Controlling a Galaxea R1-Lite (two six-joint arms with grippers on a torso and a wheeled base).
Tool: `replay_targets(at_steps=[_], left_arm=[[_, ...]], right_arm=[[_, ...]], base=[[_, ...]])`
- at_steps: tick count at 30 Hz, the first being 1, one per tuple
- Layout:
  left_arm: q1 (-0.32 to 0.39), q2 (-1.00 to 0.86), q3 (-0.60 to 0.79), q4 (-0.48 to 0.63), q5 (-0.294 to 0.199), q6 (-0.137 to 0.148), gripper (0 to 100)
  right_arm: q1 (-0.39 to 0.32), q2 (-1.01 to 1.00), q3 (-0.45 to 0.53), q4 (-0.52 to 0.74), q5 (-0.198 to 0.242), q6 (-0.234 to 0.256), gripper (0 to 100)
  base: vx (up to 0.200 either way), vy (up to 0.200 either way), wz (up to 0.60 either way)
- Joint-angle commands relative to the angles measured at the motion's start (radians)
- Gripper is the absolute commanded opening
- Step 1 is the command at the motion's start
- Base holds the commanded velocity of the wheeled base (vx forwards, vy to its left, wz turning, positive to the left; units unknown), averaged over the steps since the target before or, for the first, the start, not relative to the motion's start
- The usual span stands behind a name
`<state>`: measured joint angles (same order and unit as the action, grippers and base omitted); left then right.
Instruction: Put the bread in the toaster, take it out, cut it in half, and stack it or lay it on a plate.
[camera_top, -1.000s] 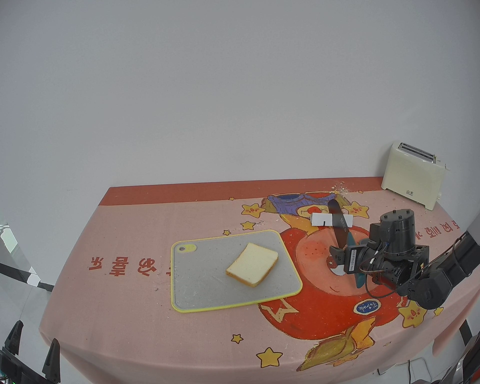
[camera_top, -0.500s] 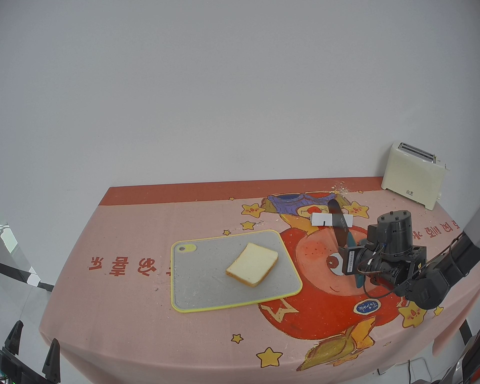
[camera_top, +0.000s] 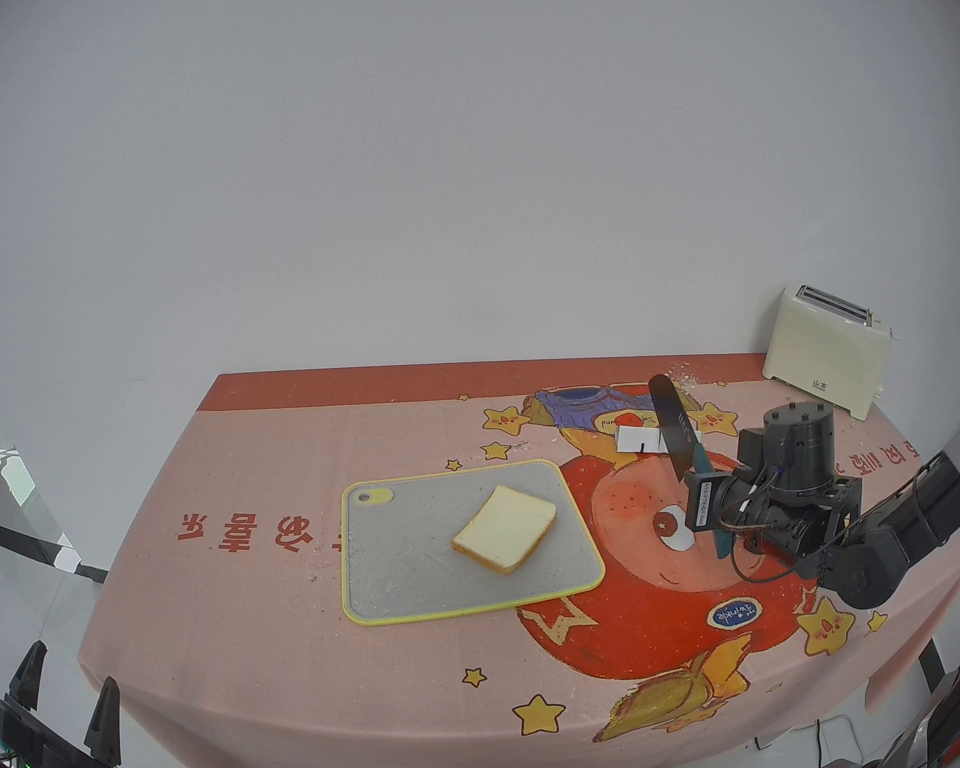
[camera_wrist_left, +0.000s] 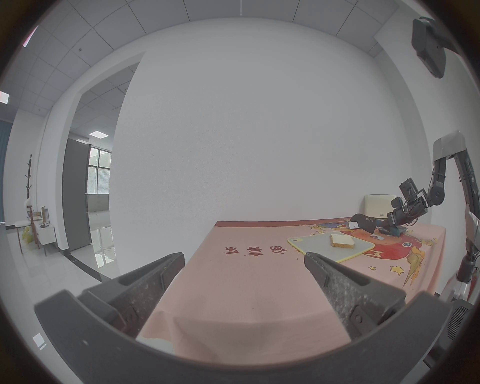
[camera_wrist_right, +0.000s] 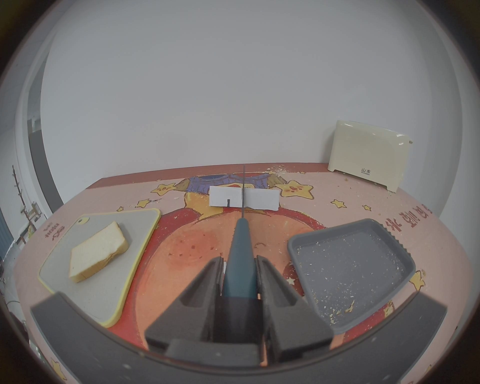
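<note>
Bread (camera_top: 504, 529) — soft, light, easily squashed — flat on cutting board (camera_top: 400, 560), at nine o'clock from right gripper (camera_top: 703, 503), clamped on knife (camera_top: 675, 430) handle. Left gripper (camera_wrist_left: 244, 260) spread wide, empty. Probably best steadied by crust edges, not the crumb.

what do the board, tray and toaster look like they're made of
Board: likely plastic, matte speckled grey with a yellow rim.
Tray: probably plastic or silicone, matte dark grey with a ridged edge.
Toaster: smooth cream shell, plastic or painted metal; the look leaves it open.
</note>
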<state>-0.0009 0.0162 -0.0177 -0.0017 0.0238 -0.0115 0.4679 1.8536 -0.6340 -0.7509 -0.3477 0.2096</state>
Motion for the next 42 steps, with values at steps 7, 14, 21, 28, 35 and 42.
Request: replay_targets(at_steps=[7, 14, 21, 28, 35, 42], left_arm=[[-0.001, -0.010, 0.018, -0.001, 0.001, -0.001, 100], [-0.001, -0.010, 0.018, -0.001, -0.001, 0.001, 100], [-0.001, -0.010, 0.018, 0.000, 0.001, -0.001, 100], [-0.001, -0.010, 0.018, -0.001, -0.001, 0.001, 100], [-0.001, -0.010, 0.018, 0.000, -0.001, 0.001, 100], [-0.001, -0.010, 0.018, 0.000, -0.001, 0.001, 100]], right_arm=[[-0.006, -0.154, -0.102, 0.188, 0.010, -0.016, 0], [0.021, -0.240, -0.104, 0.314, 0.136, -0.067, 0], [0.060, -0.317, -0.130, 0.492, 0.285, -0.150, 0], [0.150, -0.326, -0.121, 0.545, 0.394, -0.176, 0], [0.189, -0.337, -0.098, 0.596, 0.392, -0.197, 0], [0.175, -0.341, -0.059, 0.558, 0.392, -0.190, 0]], base=[[0.000, 0.000, 0.00], [0.000, 0.000, 0.00], [0.000, 0.000, 0.00], [0.000, 0.000, 0.00], [0.000, 0.000, 0.00], [0.000, 0.000, 0.00]])
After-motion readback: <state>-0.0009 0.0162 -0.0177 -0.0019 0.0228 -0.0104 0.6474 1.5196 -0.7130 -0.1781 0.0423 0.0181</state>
